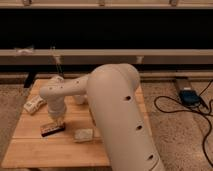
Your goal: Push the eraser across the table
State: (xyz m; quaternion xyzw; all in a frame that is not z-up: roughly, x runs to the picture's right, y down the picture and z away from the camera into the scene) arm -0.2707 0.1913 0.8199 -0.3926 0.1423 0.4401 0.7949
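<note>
1 eraser (52, 129) on the front-left part of the table (30, 150), my gripper (56, 120) down right above it.

1 arm (116, 105) in view, mine, bulky and white. It bends in from the right and drops its wrist onto the left half of the top, so the gripper end sits at the eraser's far edge. Contact or a small gap: can't tell. Clenched or released: can't tell either, the wrist housing hides that end. The eraser lies flat, dark with an orange-tan strip on top, slightly skewed, right end a bit farther from the front edge. 1 pale block (83, 134) lies just to its right, apart from it. 1 white object (34, 104) sits near the left edge, behind the eraser. Off the table to the right, a black cable (172, 107) loops over the speckled floor near a small blue box (189, 96).
</note>
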